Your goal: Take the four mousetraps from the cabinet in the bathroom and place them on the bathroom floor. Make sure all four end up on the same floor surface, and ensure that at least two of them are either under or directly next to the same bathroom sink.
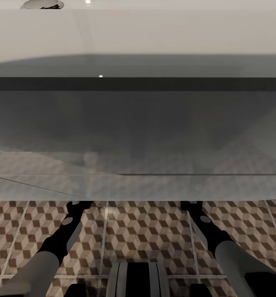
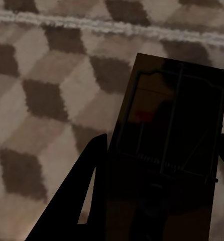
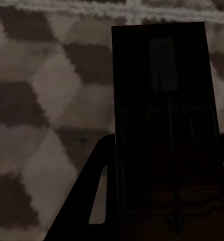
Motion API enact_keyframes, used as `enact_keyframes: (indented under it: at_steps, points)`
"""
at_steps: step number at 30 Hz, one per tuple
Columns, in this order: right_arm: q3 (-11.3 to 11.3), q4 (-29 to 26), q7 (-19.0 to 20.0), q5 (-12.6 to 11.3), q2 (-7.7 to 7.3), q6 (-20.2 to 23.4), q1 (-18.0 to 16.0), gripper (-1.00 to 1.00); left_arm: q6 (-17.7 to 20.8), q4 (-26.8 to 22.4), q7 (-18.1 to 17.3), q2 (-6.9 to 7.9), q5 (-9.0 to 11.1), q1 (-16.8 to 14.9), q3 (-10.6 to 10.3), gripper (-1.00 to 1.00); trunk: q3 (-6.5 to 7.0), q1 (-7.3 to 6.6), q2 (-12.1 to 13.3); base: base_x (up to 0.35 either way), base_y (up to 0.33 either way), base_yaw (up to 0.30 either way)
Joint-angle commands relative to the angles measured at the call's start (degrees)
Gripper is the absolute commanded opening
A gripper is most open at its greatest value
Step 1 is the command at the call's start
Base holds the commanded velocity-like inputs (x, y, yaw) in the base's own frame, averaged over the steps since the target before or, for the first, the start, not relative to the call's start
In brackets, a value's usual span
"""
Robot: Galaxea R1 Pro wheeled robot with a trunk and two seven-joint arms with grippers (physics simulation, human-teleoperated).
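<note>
Head view: the sink [image 1: 138, 37] is looming right ahead, its grey underside hanging over the bathroom floor [image 1: 146, 231], and both arms are reaching forward beneath its edge, the fingertips hidden under it.

Left wrist view: the left gripper [image 2: 157, 165] is clamping a mousetrap [image 2: 175, 120] between its fingers, red bit showing, tiles close below.

Right wrist view: the right gripper [image 3: 164, 165] is gripping a second mousetrap [image 3: 162, 100], fingers closed on its sides, also over the tiles.

By my read, the placing step is under way. Next up: lowering both boards flat onto the tiles under the sink, then opening the fingers.
</note>
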Motion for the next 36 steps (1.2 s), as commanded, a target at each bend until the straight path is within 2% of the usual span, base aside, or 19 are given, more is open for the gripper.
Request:
enact_keyframes:
  at_steps: [1, 11, 19, 36]
  points:
    - [0.37, 0.05, -0.02, -0.26, -0.06, -0.18, -0.03, -1.0, -0.21, 0.08, 0.09, 0.05, 0.47, -0.02, -0.1, -1.0, -0.03, -0.01, -0.01, 0.0, 0.0, 0.0]
    - [0.37, 0.14, -0.02, -0.35, -0.06, -0.28, -0.03, -1.0, -0.39, 0.17, 0.09, 0.06, 0.55, -0.02, 0.06, -1.0, -0.03, -0.01, -0.01, 0.0, 0.0, 0.0]
    - [0.42, 0.23, -0.09, -0.52, -0.06, -4.13, -0.02, -1.0, -0.4, 0.17, 0.09, 0.09, 0.55, -0.02, 0.14, -1.0, -0.03, -0.01, -0.01, 0.0, 0.0, 0.0]
    - [0.58, 0.32, -0.11, -0.47, -0.06, -4.23, -0.02, -1.0, -0.31, 0.17, 0.09, 0.09, 0.55, -0.02, 0.1, -1.0, -0.03, -0.01, -0.01, 0.0, 0.0, 0.0]
